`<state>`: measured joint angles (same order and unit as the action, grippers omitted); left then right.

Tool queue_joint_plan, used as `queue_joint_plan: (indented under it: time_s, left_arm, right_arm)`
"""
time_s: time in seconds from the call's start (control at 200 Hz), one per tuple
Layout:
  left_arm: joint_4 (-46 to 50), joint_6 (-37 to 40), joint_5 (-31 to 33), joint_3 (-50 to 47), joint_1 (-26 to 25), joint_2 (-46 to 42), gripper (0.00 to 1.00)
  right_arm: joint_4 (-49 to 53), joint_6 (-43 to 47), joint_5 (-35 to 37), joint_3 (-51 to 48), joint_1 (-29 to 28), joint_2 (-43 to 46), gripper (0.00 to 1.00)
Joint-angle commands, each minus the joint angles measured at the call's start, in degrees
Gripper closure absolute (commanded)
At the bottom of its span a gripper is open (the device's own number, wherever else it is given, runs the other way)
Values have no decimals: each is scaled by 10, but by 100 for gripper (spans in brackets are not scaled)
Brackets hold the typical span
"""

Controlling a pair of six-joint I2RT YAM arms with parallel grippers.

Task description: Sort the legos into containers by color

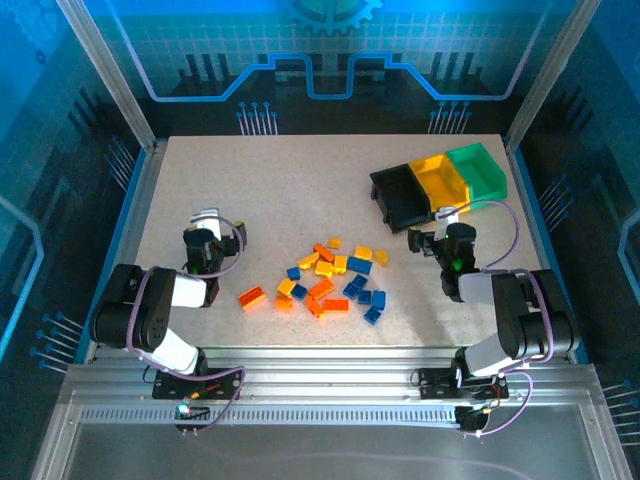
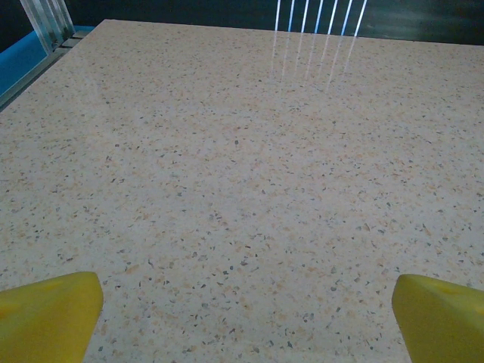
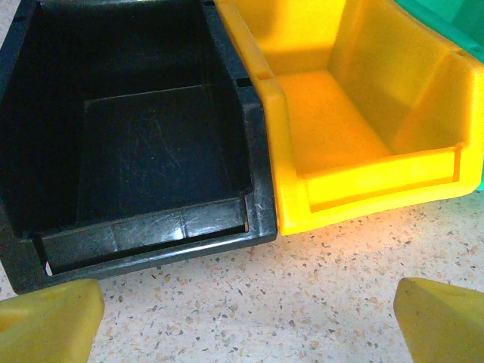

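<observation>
The legos (image 1: 327, 276) lie in a loose heap of yellow, orange and blue bricks mid-table, with one orange brick (image 1: 253, 298) apart on the left. The containers stand joined at the back right: black bin (image 1: 404, 196), yellow bin (image 1: 442, 178), green bin (image 1: 478, 168). My left gripper (image 1: 206, 222) is left of the heap; its yellow fingertips (image 2: 45, 310) stand wide apart over bare table, so the left gripper (image 2: 246, 321) is open. My right gripper (image 1: 443, 224) (image 3: 246, 321) is open too, just in front of the black bin (image 3: 151, 243) and yellow bin (image 3: 378, 185), both empty inside.
The speckled table (image 2: 242, 151) stretches bare ahead of the left gripper, up to the blue frame rail (image 2: 30, 60) at its far left. A corner of the green bin (image 3: 454, 19) shows behind the yellow one. Metal rails (image 1: 320, 385) run along the near edge.
</observation>
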<state>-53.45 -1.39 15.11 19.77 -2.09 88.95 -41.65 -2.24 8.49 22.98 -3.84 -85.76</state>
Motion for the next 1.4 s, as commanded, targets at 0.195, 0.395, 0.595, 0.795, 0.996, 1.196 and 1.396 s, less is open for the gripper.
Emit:
queue_joint_plan:
  time_s: [0.195, 0.395, 0.595, 0.795, 0.996, 1.196, 1.396]
  left_arm:
    - [-15, -4, -9, 11, 5, 1, 1]
    - [-15, -4, -9, 11, 5, 1, 1]
    - [-15, -4, -9, 11, 5, 1, 1]
    - [-14, -4, -9, 11, 5, 1, 1]
    - [13, -2, -20, 14, 5, -24, 1]
    - [131, -17, 32, 43, 5, -102, 1]
    - [215, -61, 52, 78, 6, -175, 1]
  right_arm:
    - [-26, 11, -3, 11, 1, -2, 0]
    - [-26, 12, -3, 11, 0, -2, 0]
    - [-26, 12, -4, 11, 1, -2, 0]
    - [-26, 12, -4, 12, 1, -3, 0]
    - [28, 5, 35, 30, -7, 24, 0]
    - [200, -10, 59, 104, -13, 75, 0]
    - [259, -69, 77, 103, -19, 156, 0]
